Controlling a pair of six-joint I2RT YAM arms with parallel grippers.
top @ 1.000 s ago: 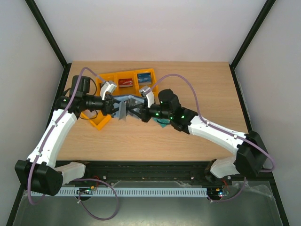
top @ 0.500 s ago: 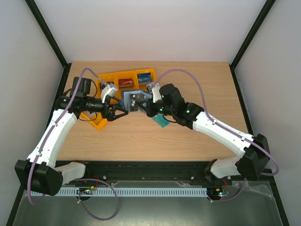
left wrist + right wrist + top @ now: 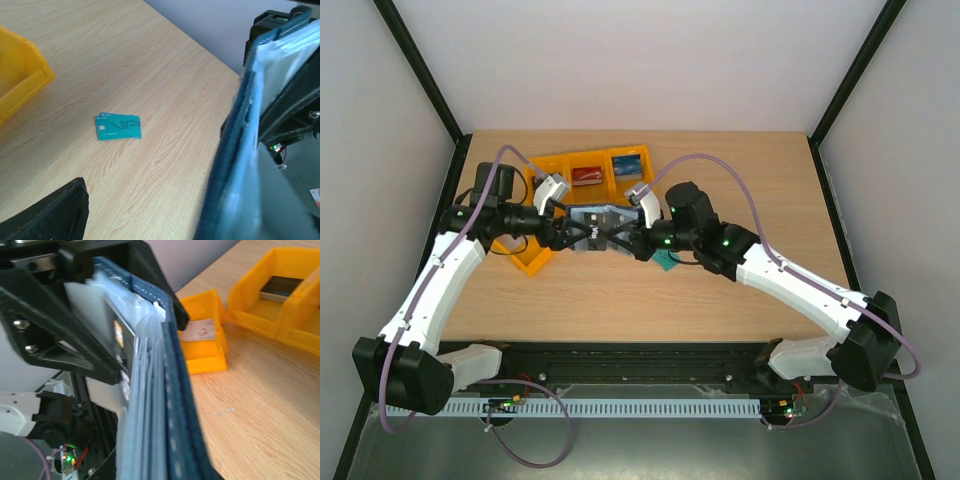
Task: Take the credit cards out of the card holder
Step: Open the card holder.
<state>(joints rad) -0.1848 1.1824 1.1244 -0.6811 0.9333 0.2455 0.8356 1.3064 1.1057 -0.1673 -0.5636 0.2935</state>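
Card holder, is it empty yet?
Not yet. Done: some credit cards lie in the orange bins. In hand: the right gripper holds the card holder, the left gripper open at it. Left: a card shows in a sleeve.

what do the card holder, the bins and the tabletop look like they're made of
card holder: probably navy faux leather or fabric, matte, stitched edge; sleeves inside look like clear plastic.
bins: moulded orange plastic, smooth, slightly shiny.
tabletop: pale wood or wood-look laminate, grain lines showing.
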